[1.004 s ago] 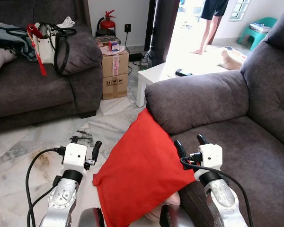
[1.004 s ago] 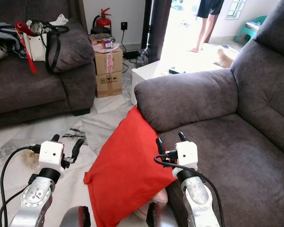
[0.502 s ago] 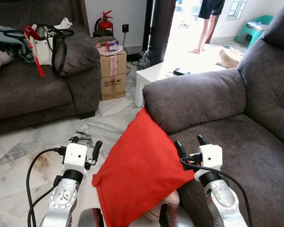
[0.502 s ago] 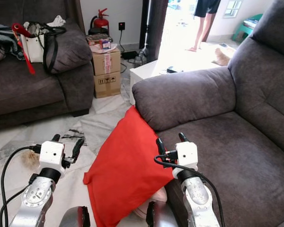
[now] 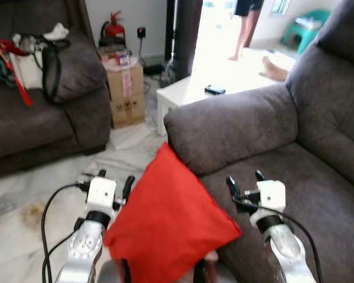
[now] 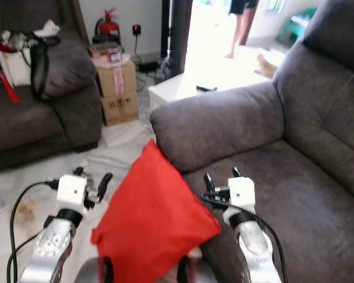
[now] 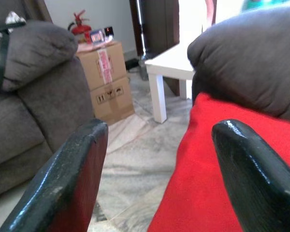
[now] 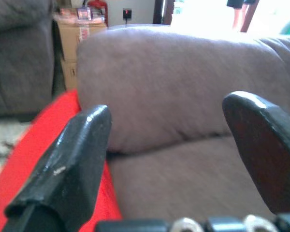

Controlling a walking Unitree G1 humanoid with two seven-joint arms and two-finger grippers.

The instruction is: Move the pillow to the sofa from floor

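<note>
Red pillow (image 5: 168,221) sits between the two arms, near edge of the scene, tilted like a diamond with its far corner touching the front of the grey sofa (image 5: 295,171) armrest (image 5: 230,127); its right corner overlaps the near edge of the sofa seat, the rest hangs over the marble floor (image 5: 41,188) (can't tell what supports it underneath, lower edge is hidden by the robot's body). Left gripper (image 5: 114,181) is just left of the pillow's upper left edge, fingers spread apart and holding nothing; in the left wrist view the right-hand finger (image 7: 256,179) overlaps the red fabric, but contact can't be confirmed. Right gripper (image 5: 243,180) hovers over the sofa seat just right of the pillow's right corner, fingers released as well, nothing between them; right wrist view shows the armrest ahead and red fabric by one finger (image 8: 67,164). Far left: a second dark sofa (image 5: 41,112) with a white bag (image 5: 29,65) and black straps on it. Beside it a stack of cardboard boxes (image 5: 125,88), a red fire extinguisher (image 5: 111,28) behind them against the wall. A white low table (image 5: 192,94) stands beyond the armrest with a small dark object (image 5: 214,90) on top. A person's legs (image 5: 242,29) are visible far off in the bright doorway, a teal stool (image 5: 304,23) far right. Head views are slightly blurred.
</note>
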